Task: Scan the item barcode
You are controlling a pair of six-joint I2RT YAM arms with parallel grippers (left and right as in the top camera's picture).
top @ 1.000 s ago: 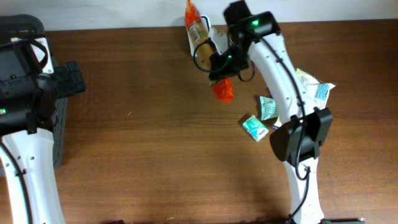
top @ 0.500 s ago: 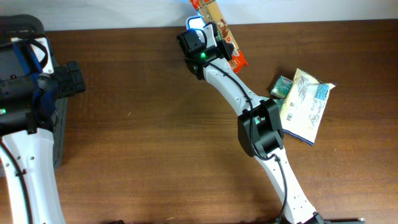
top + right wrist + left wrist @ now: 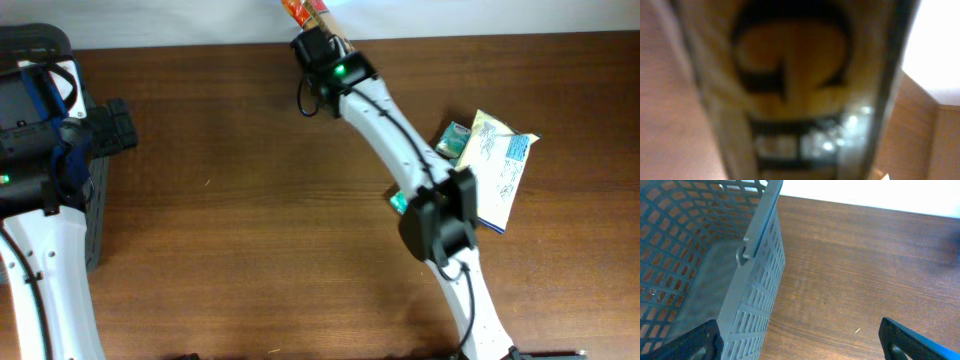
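Snack packet point(image 3: 303, 12), orange and tan, held at the far edge of the surface point(image 3: 250, 200), poking past the wood toward the white wall. Clamped in the right end effector point(image 3: 318, 30), jaws nearly shut on it. Fills the right wrist view point(image 3: 790, 90) almost entirely: blurred tan wrapper with large dark lettering and a glossy patch, too close to read; no barcode discernible there. Right arm point(image 3: 400, 130) stretched diagonally from the near right across to the far middle, green light lit near the wrist.

Well apart to the right, a cluster of other items: yellow-and-white pouch point(image 3: 495, 165) lying flat, small green packet point(image 3: 452, 140) touching its left side, another bit of green point(image 3: 398, 202) peeking out from under the right arm's elbow.

Far left: left end effector point(image 3: 800, 340) hanging wide open, holding nothing, only the two fingertips showing at the bottom corners of the left wrist view, black on the left, blue-edged on the right. Below and beside it a grey mesh basket point(image 3: 760, 270), its wall standing on the surface, its floor in shadow, contents not discernible. In the overhead view the basket point(image 3: 98, 215) mostly hidden beneath the left arm point(image 3: 40, 150), only a dark strip showing at the left edge.
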